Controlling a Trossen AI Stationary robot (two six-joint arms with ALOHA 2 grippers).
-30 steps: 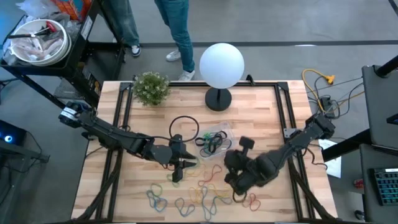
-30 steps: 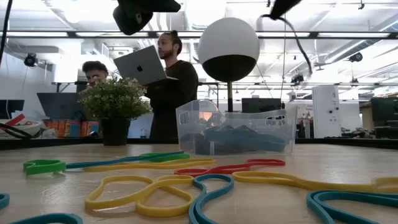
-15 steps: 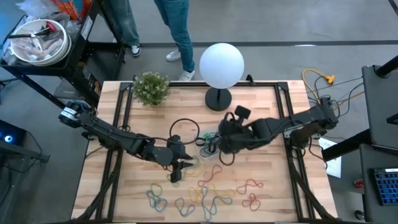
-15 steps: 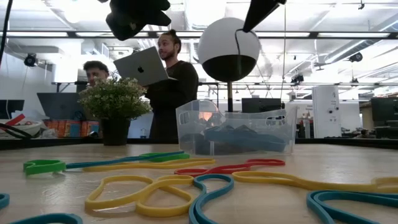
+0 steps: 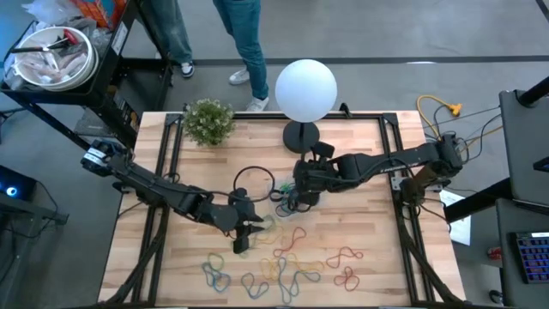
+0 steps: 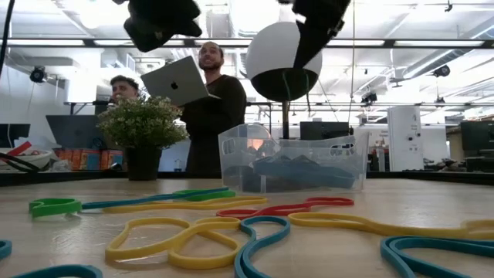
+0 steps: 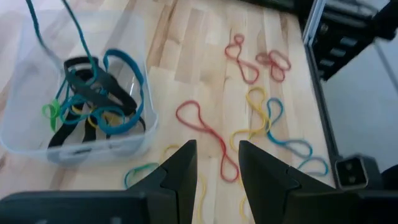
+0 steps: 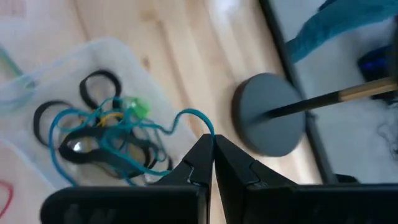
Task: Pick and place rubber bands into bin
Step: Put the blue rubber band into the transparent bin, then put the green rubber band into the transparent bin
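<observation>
Blue rubber band (image 8: 134,127) over bin (image 8: 37,68) rim

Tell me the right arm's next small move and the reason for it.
Probably open the right gripper now. Its fingers are pinched on a blue rubber band that hangs down into the bin, onto the bands already piled there, so letting go should drop it inside. The left gripper waits open over the table.

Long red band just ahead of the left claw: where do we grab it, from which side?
Grip the red band at its narrow middle, where both strands run close: one pinch catches both. It lies flat on the table, so come straight down, the open left claw set across the strands. The right claw is shut on a blue band above the bin.
</observation>
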